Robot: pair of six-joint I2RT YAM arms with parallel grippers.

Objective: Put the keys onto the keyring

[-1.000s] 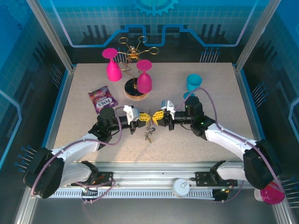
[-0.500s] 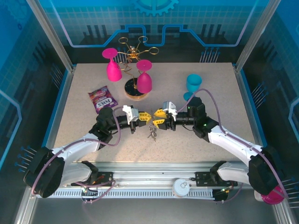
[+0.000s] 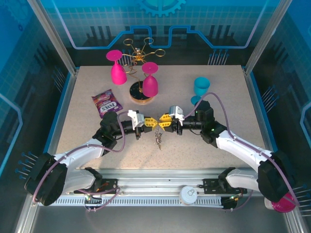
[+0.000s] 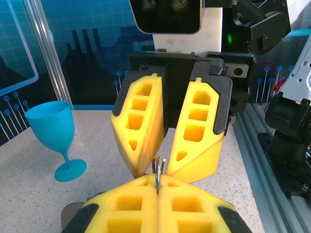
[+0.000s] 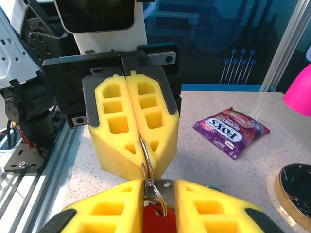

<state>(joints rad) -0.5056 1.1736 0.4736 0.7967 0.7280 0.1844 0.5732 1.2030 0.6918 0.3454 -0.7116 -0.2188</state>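
Observation:
A thin silvery keyring (image 5: 147, 154) stands on edge between the two grippers, which meet tip to tip over the table's middle. My left gripper (image 3: 149, 122) is shut on the keyring (image 4: 158, 171), its yellow pads pressed flat together in the left wrist view. Facing it, my right gripper (image 3: 163, 121) has a silvery key (image 5: 166, 186) with a red tag (image 5: 158, 219) wedged across the narrow gap between its pads; a smaller ring links that key to the keyring. More keys (image 3: 158, 140) dangle in a bunch under the fingertips.
A purple candy packet (image 3: 107, 103) lies to the left behind the left arm. The gold wire rack on a round wooden base (image 3: 140, 95) carries two pink glasses at the back. A blue goblet (image 3: 200, 87) stands behind the right arm.
Half a second ago my right gripper was open wider; its tips are closing in on each other again. The hanging keys have shifted a little with them.

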